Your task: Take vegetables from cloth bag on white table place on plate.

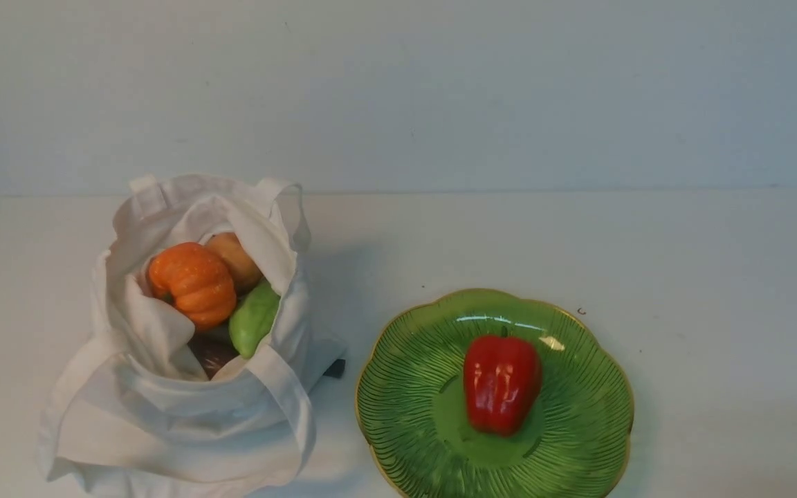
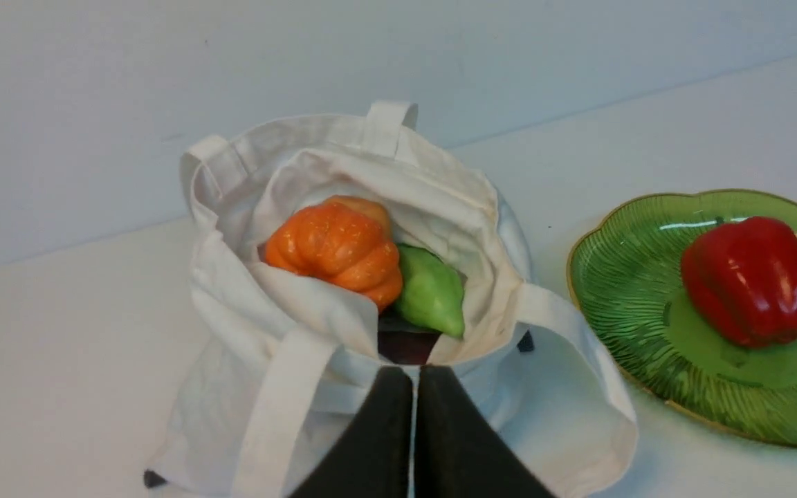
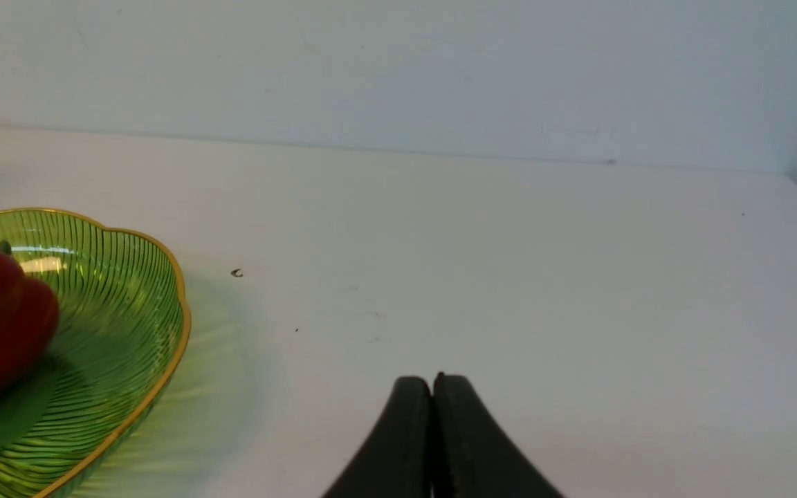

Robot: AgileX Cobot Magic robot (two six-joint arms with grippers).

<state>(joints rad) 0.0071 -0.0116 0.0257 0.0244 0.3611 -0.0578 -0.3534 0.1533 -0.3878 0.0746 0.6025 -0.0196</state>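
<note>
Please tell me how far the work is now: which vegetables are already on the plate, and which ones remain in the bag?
Done: the red bell pepper lies on the green plate. In hand: nothing; the left gripper and right gripper are both shut and empty. Left: the orange pumpkin, the potato and the light green gourd sit in the cloth bag, with something dark beneath them that I cannot identify.

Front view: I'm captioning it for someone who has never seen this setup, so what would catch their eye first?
Probably the glossy red bell pepper lying alone at the centre of the green plate on the robot's right side of the white table. Next, the cloth bag on the left, its open mouth showing an orange pumpkin, a tan potato behind it and a light green gourd.
</note>
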